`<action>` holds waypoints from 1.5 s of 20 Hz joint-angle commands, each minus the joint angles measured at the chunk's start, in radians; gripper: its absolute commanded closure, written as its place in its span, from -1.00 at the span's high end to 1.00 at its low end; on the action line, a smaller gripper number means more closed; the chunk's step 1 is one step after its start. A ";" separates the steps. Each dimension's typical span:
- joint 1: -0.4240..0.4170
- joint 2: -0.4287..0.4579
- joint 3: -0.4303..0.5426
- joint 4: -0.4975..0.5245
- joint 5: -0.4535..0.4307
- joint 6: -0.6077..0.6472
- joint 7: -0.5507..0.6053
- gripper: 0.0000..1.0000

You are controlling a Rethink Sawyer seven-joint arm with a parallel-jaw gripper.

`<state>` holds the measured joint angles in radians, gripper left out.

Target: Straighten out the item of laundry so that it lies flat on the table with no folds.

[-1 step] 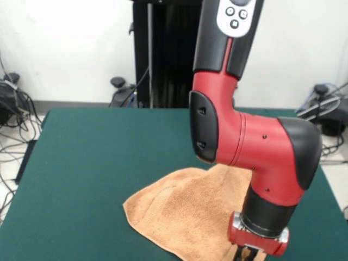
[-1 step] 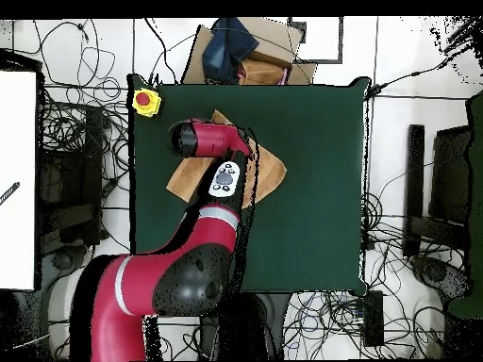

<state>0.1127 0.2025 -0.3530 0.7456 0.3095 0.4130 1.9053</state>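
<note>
Front view, nearest edge: gripper [image 1: 246, 254] sits at the bottom of the frame below the red wrist flange, right at the towel's near margin. Only dark finger stubs show, cut off by the frame; jaw opening and any hold on the cloth cannot be judged.

Towel [image 1: 185, 215], peach-orange terry, lies on the green table [image 1: 98, 163] toward its near right part in this view. It is rumpled, not flat: a raised fold runs along its left side and a peak rises toward the arm [image 1: 244, 141]. One corner points left.

Overhead: towel [image 2: 269, 174] sits diamond-wise, corners toward the table edges, largely covered by the arm. No containers on the table.
</note>
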 commanded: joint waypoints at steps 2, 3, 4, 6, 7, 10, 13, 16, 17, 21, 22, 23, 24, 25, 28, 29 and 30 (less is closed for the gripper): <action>-0.015 0.037 0.101 0.094 0.048 0.000 0.236 -1.00; -0.014 0.035 0.102 0.100 0.049 -0.001 0.238 -1.00; -0.013 0.037 0.099 0.098 0.050 -0.005 0.242 -1.00; -0.017 0.036 0.107 0.100 0.053 0.007 0.238 1.00; -0.018 0.035 0.109 0.102 0.053 0.003 0.237 1.00; -0.019 0.033 0.114 0.108 0.055 0.003 0.235 1.00; -0.019 0.032 0.117 0.110 0.058 -0.002 0.236 1.00; -0.027 0.025 0.137 0.123 0.053 -0.018 0.222 1.00; -0.028 -0.004 0.149 0.158 0.056 0.016 0.215 1.00; -0.007 -0.260 0.134 0.431 0.031 0.149 0.168 1.00; -0.008 -0.304 0.132 0.470 0.024 0.181 0.145 1.00; -0.013 -0.333 0.133 0.493 0.023 0.215 0.126 1.00; -0.018 -0.347 0.137 0.508 0.019 0.222 0.116 1.00; -0.024 -0.362 0.142 0.522 0.015 0.228 0.106 1.00; -0.037 -0.382 0.158 0.560 0.002 0.208 0.089 1.00; -0.040 -0.389 0.161 0.574 0.000 0.209 0.086 1.00; -0.042 -0.391 0.168 0.589 -0.004 0.192 0.086 1.00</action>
<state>0.0972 -0.0811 -0.3136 1.1099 0.3152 0.5247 1.9053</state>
